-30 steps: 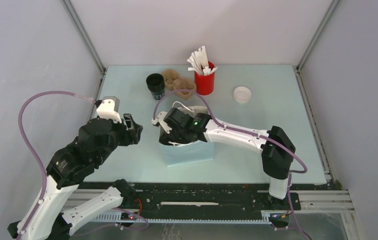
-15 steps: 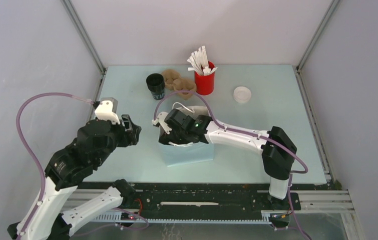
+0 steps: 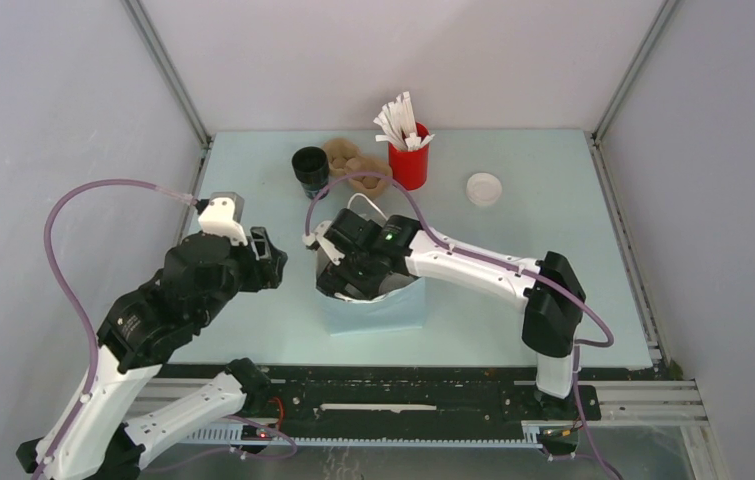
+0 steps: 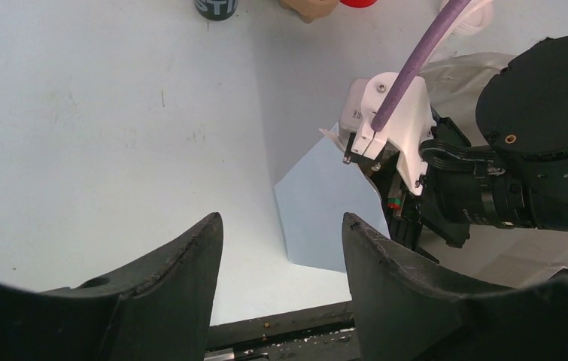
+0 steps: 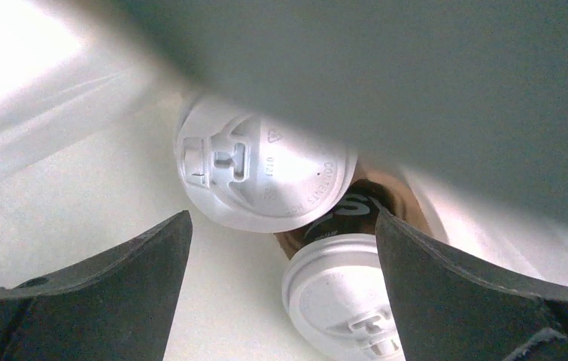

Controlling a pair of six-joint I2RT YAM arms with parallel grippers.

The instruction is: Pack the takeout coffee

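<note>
Both empty: right gripper (image 5: 280, 226) wide open above 2 lidded takeout cups (image 5: 262, 177), left gripper (image 4: 282, 222) parted. Lifting out may snag paper bag (image 3: 393, 312), tip cups.

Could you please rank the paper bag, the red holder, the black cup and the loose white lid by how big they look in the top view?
Largest to smallest:
1. paper bag
2. red holder
3. black cup, only slightly smaller than the holder, so this pair is close
4. white lid
</note>
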